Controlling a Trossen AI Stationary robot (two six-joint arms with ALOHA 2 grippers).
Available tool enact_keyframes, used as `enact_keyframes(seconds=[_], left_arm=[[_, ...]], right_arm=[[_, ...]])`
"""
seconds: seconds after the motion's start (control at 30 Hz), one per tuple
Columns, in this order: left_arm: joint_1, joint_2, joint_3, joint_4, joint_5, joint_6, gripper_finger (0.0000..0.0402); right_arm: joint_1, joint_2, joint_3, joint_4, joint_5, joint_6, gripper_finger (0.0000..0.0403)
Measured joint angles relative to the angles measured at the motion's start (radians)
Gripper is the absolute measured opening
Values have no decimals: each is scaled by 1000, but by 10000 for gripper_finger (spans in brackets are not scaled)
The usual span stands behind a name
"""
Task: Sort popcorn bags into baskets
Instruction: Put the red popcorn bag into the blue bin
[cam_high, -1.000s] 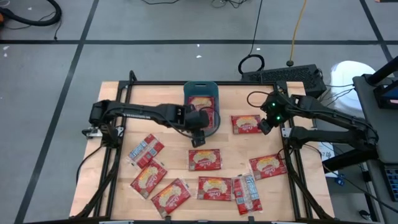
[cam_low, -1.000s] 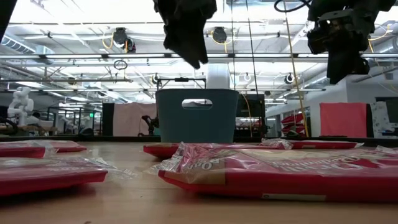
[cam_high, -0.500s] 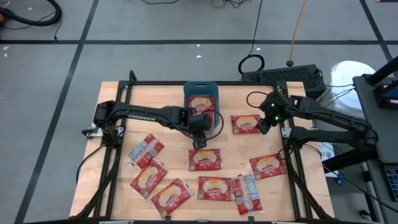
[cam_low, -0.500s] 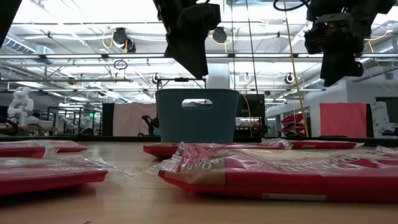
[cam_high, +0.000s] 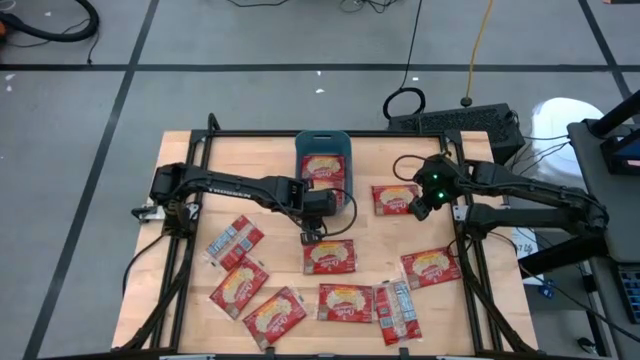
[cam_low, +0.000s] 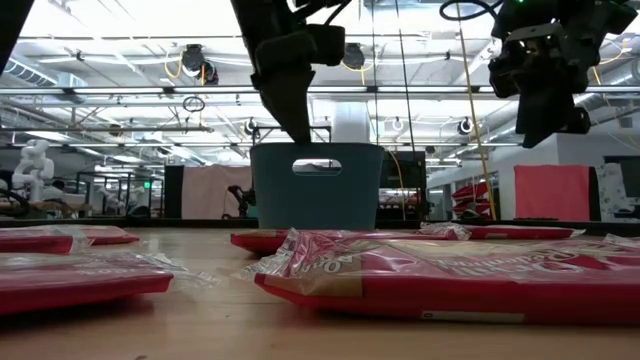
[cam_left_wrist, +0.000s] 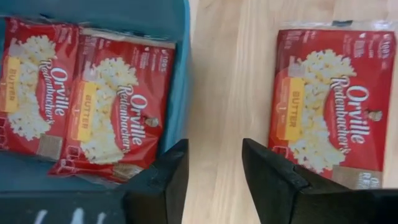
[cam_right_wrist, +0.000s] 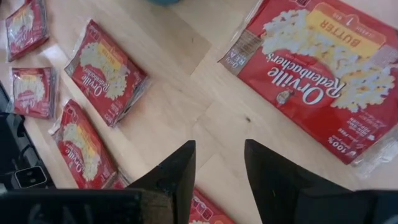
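The teal basket (cam_high: 300, 150) stands at the table's far middle, with two red popcorn bags (cam_left_wrist: 118, 99) lying flat inside. Several more popcorn bags lie flat on the wood, among them one (cam_high: 329, 256) just near of the basket and one (cam_high: 395, 200) to its right. My left gripper (cam_left_wrist: 214, 168) hangs open above bare wood between the basket's near wall and the bag (cam_left_wrist: 329, 112) near of it, nothing between its fingers. My right gripper (cam_right_wrist: 214, 168) is open above the table beside the right-hand bag (cam_right_wrist: 323, 74), touching nothing.
Other bags lie along the near half of the table: (cam_high: 430, 267), (cam_high: 345, 302), (cam_high: 397, 310), (cam_high: 273, 315), (cam_high: 238, 287), (cam_high: 234, 242). Black frame rails (cam_high: 185, 250) run along the table's left and right sides. Bare wood shows to the left of the basket (cam_high: 240, 155).
My left gripper has come away from above the basket toward the table's near edge and has sunk, rolling a little. It now hangs over the wood just near of the basket. The bags have not moved.
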Motion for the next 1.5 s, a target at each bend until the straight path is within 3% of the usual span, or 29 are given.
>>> enact_keyframes(seconds=[0.3, 0.47, 0.53, 0.8, 1.03, 1.23, 1.5], left_arm=[[-57, 0, 20, 2, -1, -91, 108], [-80, -2, 67, 20, -64, -189, 122], [-87, -2, 67, 42, -87, -257, 135], [-144, -2, 67, 174, -182, -568, 183], [-217, -2, 68, 235, -212, -778, 158], [-295, -2, 68, 198, -211, -856, 133], [-354, -2, 68, 105, -211, -940, 129]], right_arm=[[47, 0, 0, -1, 4, 36, 132], [55, 2, 0, -32, 69, 188, 133], [55, 7, 0, -30, 84, 178, 135], [55, 106, 0, 54, 198, -166, 187], [57, 279, 0, 326, 211, -466, 250], [87, 409, 0, 410, 211, -733, 250], [138, 546, -1, 485, 166, -835, 232]])
